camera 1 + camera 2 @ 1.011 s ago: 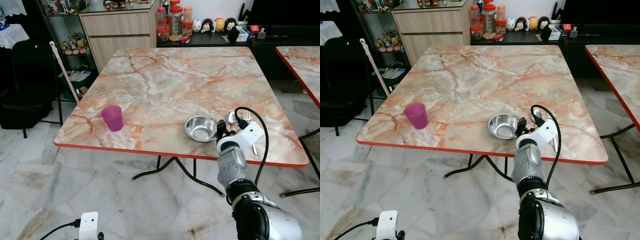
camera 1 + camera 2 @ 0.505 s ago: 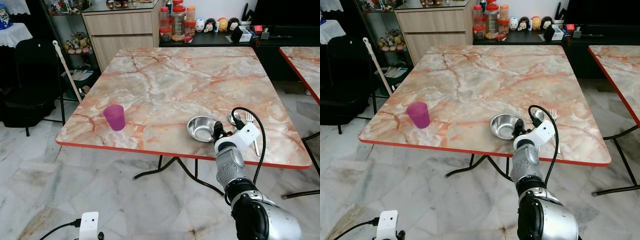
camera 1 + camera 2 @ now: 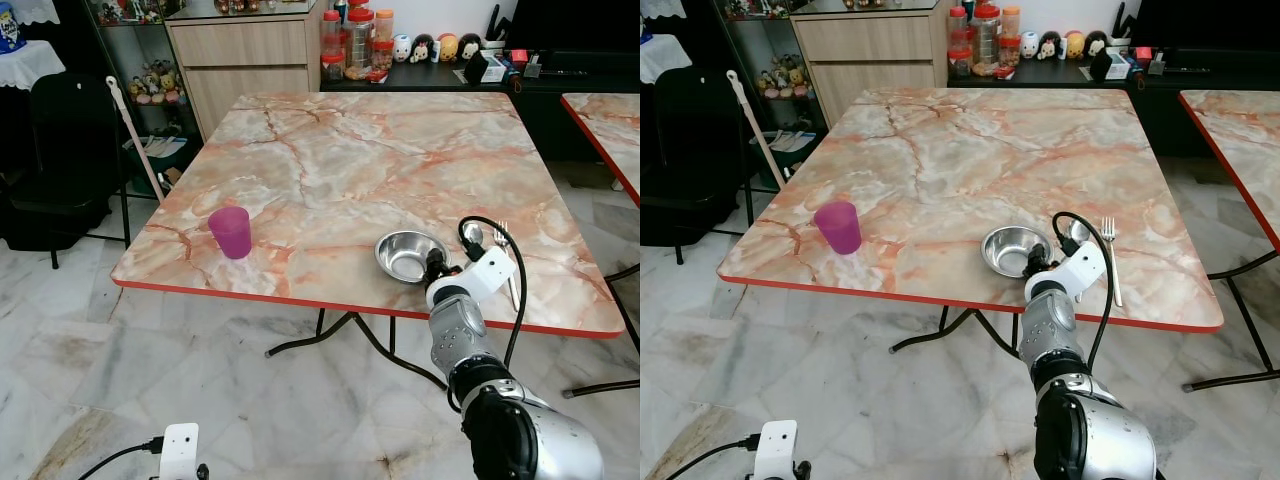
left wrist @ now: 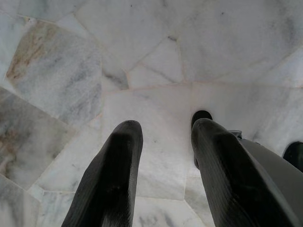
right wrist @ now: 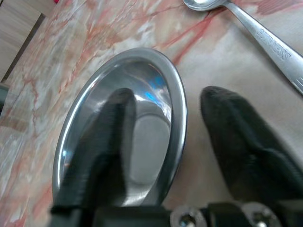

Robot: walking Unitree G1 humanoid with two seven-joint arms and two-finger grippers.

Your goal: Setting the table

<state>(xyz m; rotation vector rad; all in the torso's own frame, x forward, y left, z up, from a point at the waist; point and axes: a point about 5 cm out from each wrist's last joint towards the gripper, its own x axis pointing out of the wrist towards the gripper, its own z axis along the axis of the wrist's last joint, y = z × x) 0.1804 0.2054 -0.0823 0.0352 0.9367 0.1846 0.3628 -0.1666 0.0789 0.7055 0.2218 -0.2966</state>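
Right wrist view: right gripper (image 5: pixel 161 142) spread apart astride the rim of the steel bowl (image 5: pixel 120 137), one finger (image 5: pixel 102 142) over the inside, the other finger (image 5: pixel 241 142) outside on the marble, neither pressing the metal yet as far as can be made out. Spoon (image 5: pixel 246 26) in the upper right of that frame, just beside the bowl. In the left eye view, bowl (image 3: pixel 408 255) low and right of centre, near the red front edge of the table (image 3: pixel 350 160); spoon bowl (image 3: pixel 472 236) and fork (image 3: pixel 506 262) just to its right, partly behind the wrist and its black cable. Pink cup (image 3: pixel 231 232) well apart at the left of centre, also near the front edge. Left gripper (image 4: pixel 163 165) hanging idle over the pale floor tiles, fingers parted, holding nothing.

Likely step: closing on the rim to shift the bowl into place. Risks, as a judgement: thin, slick, curved rim, so a shallow pinch could slip and let the bowl tip or skate toward the near edge; outer finger close to the spoon, so a sideways drag could knock spoon and fork askew; cable loop could snag the cutlery.
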